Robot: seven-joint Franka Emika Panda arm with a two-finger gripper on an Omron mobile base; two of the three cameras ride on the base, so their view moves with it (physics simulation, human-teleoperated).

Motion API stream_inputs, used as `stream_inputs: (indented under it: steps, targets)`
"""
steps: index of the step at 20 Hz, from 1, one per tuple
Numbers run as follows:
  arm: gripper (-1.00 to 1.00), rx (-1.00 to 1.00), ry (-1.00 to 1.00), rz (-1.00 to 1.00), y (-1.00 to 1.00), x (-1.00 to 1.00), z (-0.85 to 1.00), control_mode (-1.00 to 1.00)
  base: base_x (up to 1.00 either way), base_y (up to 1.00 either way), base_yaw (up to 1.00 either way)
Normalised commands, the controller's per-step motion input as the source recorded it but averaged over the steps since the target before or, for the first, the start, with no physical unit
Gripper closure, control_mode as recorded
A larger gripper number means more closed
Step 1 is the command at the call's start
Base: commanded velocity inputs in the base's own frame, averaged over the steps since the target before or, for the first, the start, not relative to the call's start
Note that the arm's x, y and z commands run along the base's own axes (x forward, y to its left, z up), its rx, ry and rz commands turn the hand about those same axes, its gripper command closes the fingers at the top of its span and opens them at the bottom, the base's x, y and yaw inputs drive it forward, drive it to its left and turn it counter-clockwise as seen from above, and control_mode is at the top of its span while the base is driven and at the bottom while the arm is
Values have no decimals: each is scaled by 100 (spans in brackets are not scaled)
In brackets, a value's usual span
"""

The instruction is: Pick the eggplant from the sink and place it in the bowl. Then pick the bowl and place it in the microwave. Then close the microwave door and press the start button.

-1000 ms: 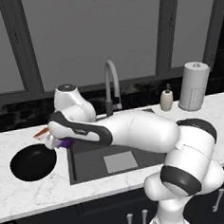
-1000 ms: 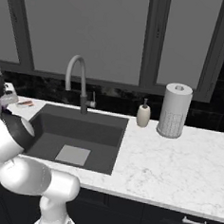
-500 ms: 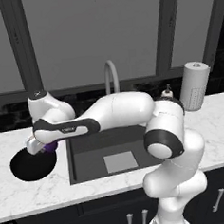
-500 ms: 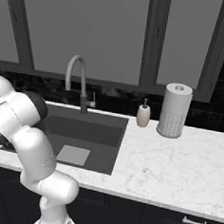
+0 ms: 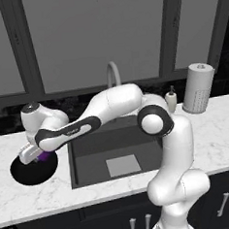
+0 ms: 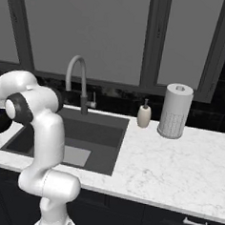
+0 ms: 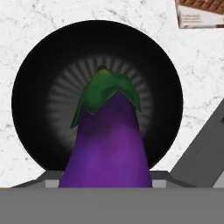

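The eggplant [image 7: 107, 140] is pinched in the gripper [image 5: 38, 154] and is held directly above the black bowl [image 7: 30, 100], stem end forward. It is centred over the bowl's middle so that it can be released inside, beside the sink [image 5: 91, 159].

A glossy white arm [image 5: 116, 100] was built of rounded segments, joined by dark grey joints, on a bulbous white base.

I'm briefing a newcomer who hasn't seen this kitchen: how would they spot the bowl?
Start at the dark sink in the white marble counter. The bowl sits on the counter just left of it, under the gripper. It is round, shallow, plain black, with a purple eggplant held over it.
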Motion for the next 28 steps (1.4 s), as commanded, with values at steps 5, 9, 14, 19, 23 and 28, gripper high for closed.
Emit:
stream_inputs:
  steps: [5, 9, 14, 19, 23, 28]
  targets:
    - [100, 0, 1, -2, 24, 27, -28, -100, 0, 0, 0]
    - [100, 0, 6, -3, 14, 18, -3, -100, 0, 0, 0]
    - [100, 0, 1, 0, 0, 19, -30, -100, 0, 0, 0]
    - [100, 0, 0, 0, 0, 19, -54, -100, 0, 0, 0]
    - [100, 0, -1, 0, 0, 19, -44, -100, 0, 0, 0]
    - [100, 0, 0, 0, 0, 20, -35, -100, 0, 0, 0]
